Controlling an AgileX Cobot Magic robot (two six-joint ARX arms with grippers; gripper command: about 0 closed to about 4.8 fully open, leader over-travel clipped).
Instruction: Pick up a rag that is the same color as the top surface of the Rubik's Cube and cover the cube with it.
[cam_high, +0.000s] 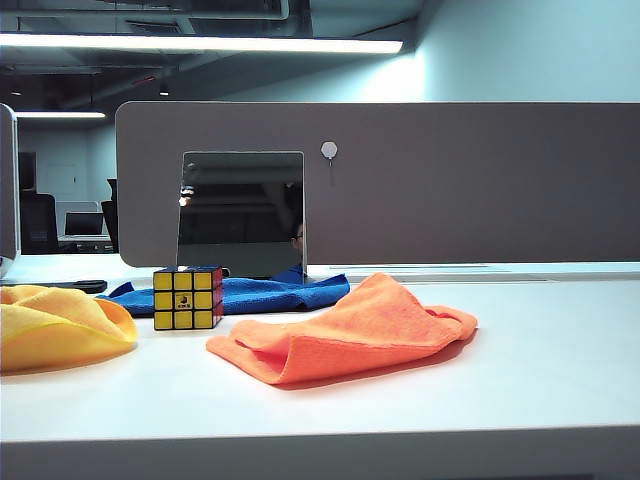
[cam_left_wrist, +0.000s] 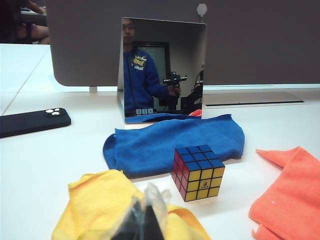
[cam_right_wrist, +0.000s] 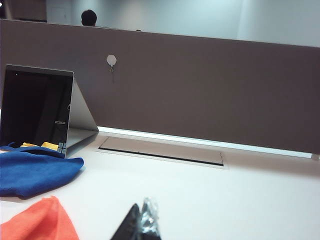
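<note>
The Rubik's Cube (cam_high: 188, 298) stands on the white table, yellow face to the front; the left wrist view shows its top (cam_left_wrist: 198, 172) is blue. The blue rag (cam_high: 270, 293) lies flat just behind it, against the foot of a standing laptop, and shows in both wrist views (cam_left_wrist: 170, 145) (cam_right_wrist: 30, 172). My left gripper (cam_left_wrist: 145, 201) is shut with nothing in it, hanging over the yellow cloth, nearer than the cube. My right gripper (cam_right_wrist: 141, 204) is shut and empty over bare table, off to the side of the rag. Neither gripper shows in the exterior view.
An orange cloth (cam_high: 350, 335) lies crumpled right of the cube, a yellow cloth (cam_high: 55, 325) to its left. A standing laptop (cam_high: 242, 212) and a grey partition (cam_high: 450, 180) close off the back. A black phone (cam_left_wrist: 32, 121) lies at the far left.
</note>
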